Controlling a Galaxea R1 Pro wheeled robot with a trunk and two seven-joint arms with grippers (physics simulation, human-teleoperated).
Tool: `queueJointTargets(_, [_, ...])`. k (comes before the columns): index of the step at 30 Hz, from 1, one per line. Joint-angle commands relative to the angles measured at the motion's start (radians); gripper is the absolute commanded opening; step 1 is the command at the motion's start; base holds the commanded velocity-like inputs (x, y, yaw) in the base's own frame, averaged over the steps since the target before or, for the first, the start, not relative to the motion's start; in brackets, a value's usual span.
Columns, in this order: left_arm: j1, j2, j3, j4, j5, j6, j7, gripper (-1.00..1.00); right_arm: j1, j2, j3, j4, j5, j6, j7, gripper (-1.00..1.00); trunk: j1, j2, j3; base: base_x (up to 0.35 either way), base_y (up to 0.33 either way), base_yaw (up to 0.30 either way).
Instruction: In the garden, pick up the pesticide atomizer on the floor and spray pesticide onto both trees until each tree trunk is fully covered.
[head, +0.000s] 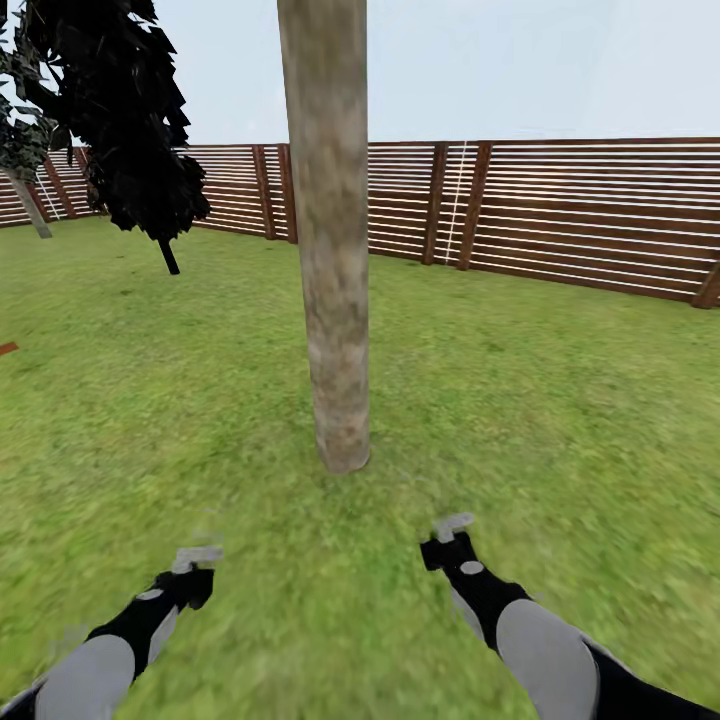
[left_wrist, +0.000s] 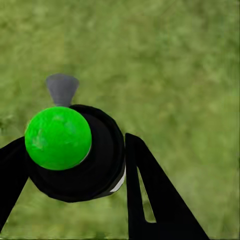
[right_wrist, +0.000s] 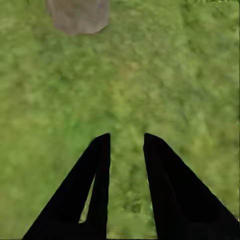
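Observation:
The pesticide atomizer (left_wrist: 75, 155) is a black bottle with a bright green cap and a grey nozzle. My left gripper (left_wrist: 75, 142) is shut on it, one dark finger on each side, above the grass. In the head view the left gripper (head: 195, 565) is low at the left, and the thick mottled grey-beige tree trunk (head: 332, 250) stands straight ahead, a short way beyond both hands. My right gripper (head: 450, 535) hovers over the lawn to the right of the trunk's base. Its fingers (right_wrist: 100, 150) are apart with only grass between them, and the trunk base (right_wrist: 77, 15) lies ahead.
Green lawn (head: 560, 400) surrounds the trunk. A brown slatted fence (head: 580, 215) runs along the back. A slim dark cypress-like tree (head: 130, 110) stands at the back left, and a second leaning grey trunk (head: 30, 210) stands at the far left edge.

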Motion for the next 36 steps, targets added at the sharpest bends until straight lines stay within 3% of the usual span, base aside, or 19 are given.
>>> queueJointTargets(1, [0.051,-0.018,0.012,0.001,0.025,-0.018,0.023,-1.0,0.019,0.001,-0.022,0.016,-0.001,0.0,-0.073,1.0,0.0,0.0,0.0,0.0,0.0,0.0])
queueJointTargets(6, [0.078,-0.05,0.023,0.04,0.054,-0.063,0.158,-1.0,0.042,0.002,-0.042,0.023,-0.003,0.0,-0.113,1.0,0.0,0.0,0.0,0.0,0.0,0.0])
queueJointTargets(8, [0.123,-0.054,0.025,0.057,0.057,-0.115,0.175,-1.0,0.047,-0.001,-0.075,0.025,-0.003,0.001,-0.113,1.0,0.0,0.0,0.0,0.0,0.0,0.0])
queueJointTargets(9, [0.142,-0.058,0.025,0.06,0.061,-0.148,0.177,-1.0,0.063,-0.001,-0.127,0.026,-0.003,0.0,-0.112,1.0,0.0,0.0,0.0,0.0,0.0,0.0])
queueJointTargets(11, [0.161,-0.065,0.026,0.062,0.063,-0.186,0.178,-1.0,0.108,-0.001,-0.272,0.026,0.0,-0.001,-0.108,1.0,0.0,0.0,0.0,0.0,0.0,0.0])
queueJointTargets(12, [0.174,-0.066,0.026,0.062,0.064,-0.196,0.178,-1.0,0.125,0.0,-0.314,0.026,0.004,-0.002,-0.107,1.0,0.0,0.0,0.0,0.0,0.0,0.0])
queueJointTargets(14, [0.199,-0.069,0.025,0.057,0.063,-0.205,0.178,-1.0,0.155,-0.002,-0.346,0.025,0.007,-0.01,-0.105,1.0,0.0,0.0,0.0,0.0,0.0,0.0])
queueJointTargets(20, [0.211,-0.071,0.025,0.056,0.064,-0.21,0.178,-1.0,0.226,-0.008,-0.356,0.023,0.012,-0.118,-0.106,1.0,0.0,0.0,0.0,0.0,0.0,0.0])
queueJointTargets(32, [0.216,-0.07,0.027,0.049,0.065,-0.213,0.178,-1.0,0.246,-0.005,-0.357,0.027,0.01,-0.124,-0.107,1.0,0.0,0.0,0.0,0.283,0.0,0.0])
queueJointTargets(34, [0.221,-0.07,0.027,0.054,0.064,-0.275,0.179,-1.0,0.25,-0.006,-0.358,0.026,0.011,-0.126,-0.107,1.0,0.0,0.0,0.0,0.338,0.0,0.0])
queueJointTargets(36, [0.226,-0.07,0.026,0.057,0.064,-0.292,0.179,-1.0,0.252,-0.006,-0.358,0.026,0.011,-0.134,-0.106,1.0,0.0,0.0,0.0,0.338,0.0,0.0])
